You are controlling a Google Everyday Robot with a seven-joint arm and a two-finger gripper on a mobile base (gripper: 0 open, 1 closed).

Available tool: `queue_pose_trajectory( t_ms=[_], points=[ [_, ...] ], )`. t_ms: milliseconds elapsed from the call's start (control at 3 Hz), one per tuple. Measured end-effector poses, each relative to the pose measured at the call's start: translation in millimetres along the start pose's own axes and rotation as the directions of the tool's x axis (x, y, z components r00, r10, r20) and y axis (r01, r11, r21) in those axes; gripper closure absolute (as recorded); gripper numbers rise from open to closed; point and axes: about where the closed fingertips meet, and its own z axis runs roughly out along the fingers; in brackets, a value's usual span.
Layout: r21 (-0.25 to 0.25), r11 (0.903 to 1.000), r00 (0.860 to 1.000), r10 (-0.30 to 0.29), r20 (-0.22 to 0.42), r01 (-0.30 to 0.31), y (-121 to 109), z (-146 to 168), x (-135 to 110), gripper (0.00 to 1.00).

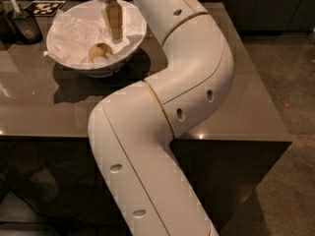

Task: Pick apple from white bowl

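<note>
The white bowl (64,58), lined with crumpled white paper, stands on the dark table at the back left. The apple (100,51), small and yellowish, lies low in the bowl toward its front side. My gripper (114,27) points down at a tilt into the bowl, just above and to the right of the apple, apart from it. The white arm runs from the gripper down across the table to the bottom of the view.
A dark scoop-like container (23,27) sits at the table's far left. A black-and-white marker tag (45,6) lies behind it. The table's right edge (266,97) and front edge drop to a speckled floor.
</note>
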Motion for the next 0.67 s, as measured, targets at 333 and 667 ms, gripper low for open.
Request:
queue_pose_trajectory(
  t_ms=[333, 667],
  points=[
    [0.04, 0.9992, 1.0, 0.009, 0.006, -0.009, -6.9, -7.3, 2.8, 0.08],
    [0.048, 0.9988, 1.0, 0.008, 0.008, -0.009, -10.1, -3.5, 2.2, 0.27]
  ],
)
